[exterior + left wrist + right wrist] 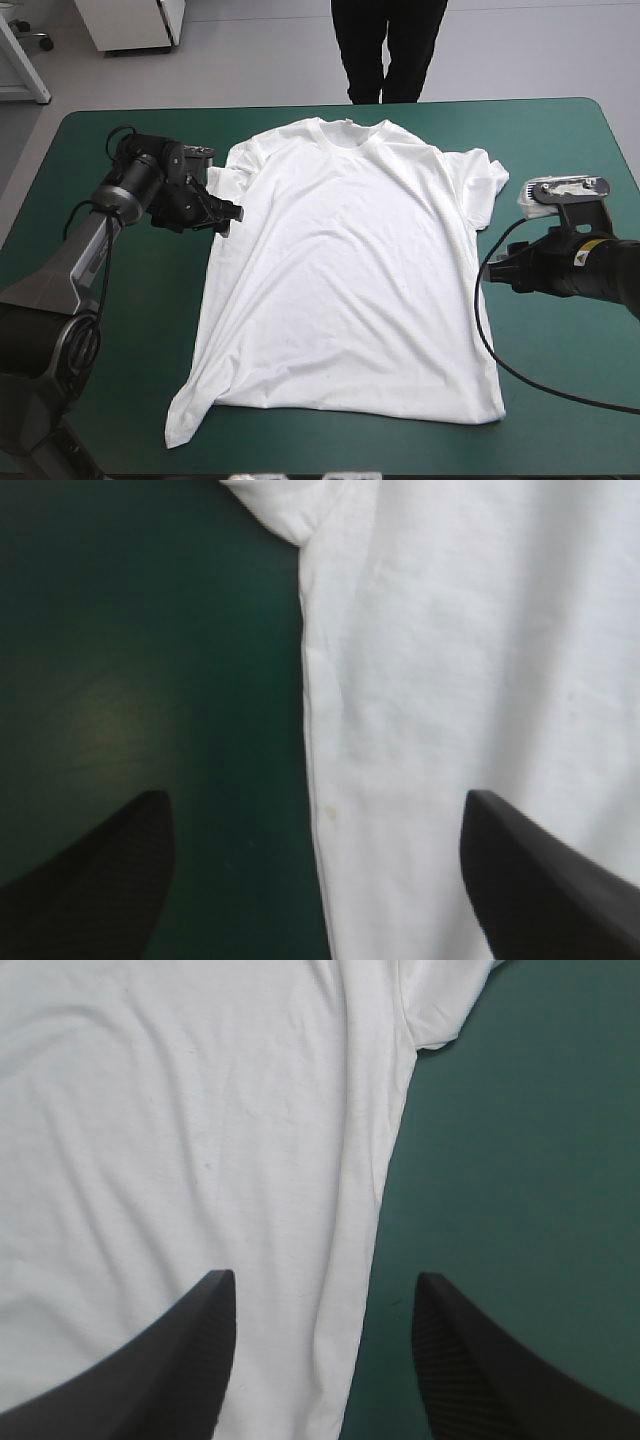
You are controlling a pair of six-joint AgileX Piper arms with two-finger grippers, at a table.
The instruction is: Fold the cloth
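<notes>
High view: T-shirt (350, 280) spread flat at the table (560, 150) centre; left gripper (228, 213) at one side edge, right gripper (492, 275) at the other; yellow label (583, 256) on the right arm, unreadable. Left wrist view: fingers (100, 880) wide apart, empty, straddling the shirt edge. Right wrist view: likewise wide, empty, astride the opposite edge

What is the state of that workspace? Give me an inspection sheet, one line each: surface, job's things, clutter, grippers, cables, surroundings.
Surface: teal-green cover, bare around the shirt.
Job's things: T-shirt spread flat, collar toward the far edge, some wrinkles, near hem corner on the left arm's side pulled outward; not yet folded.
Clutter: nothing seen.
Grippers: left gripper open, straddling the shirt's side edge below the sleeve, one finger over the cover, one over the cloth; right gripper open, straddling the opposite side edge the same way. Neither touches the cloth.
Cables: black cables along both arms, the right arm's looping out over the table.
Surroundings: person in dark trousers standing beyond the far edge; white cabinet on the floor behind, to the left.
</notes>
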